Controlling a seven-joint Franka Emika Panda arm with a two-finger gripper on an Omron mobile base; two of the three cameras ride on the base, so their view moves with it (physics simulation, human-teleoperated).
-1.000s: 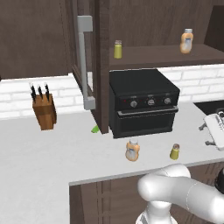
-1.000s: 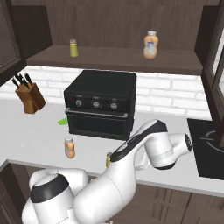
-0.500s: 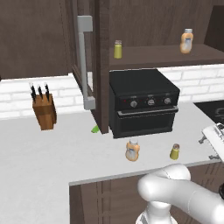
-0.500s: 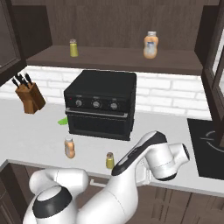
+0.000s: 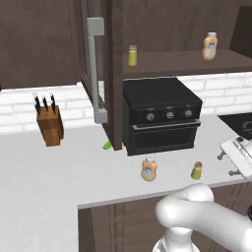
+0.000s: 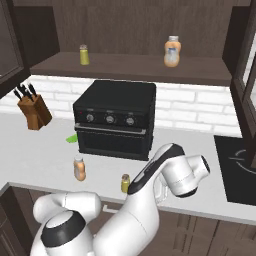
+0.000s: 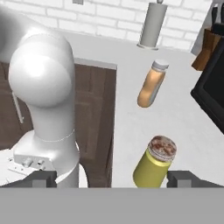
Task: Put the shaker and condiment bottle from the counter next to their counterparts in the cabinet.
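Swung lower, hand [image 7: 111,179] spread wide, seemingly just short of shaker [image 7: 154,168]; condiment bottle [image 7: 151,84] beyond

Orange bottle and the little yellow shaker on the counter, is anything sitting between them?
No. Between the condiment bottle and the shaker there is just bare counter, as the left base view shows. The black oven stands behind them.

No legible text anywhere, not even on the condiment bottle [image 5: 149,169] label.
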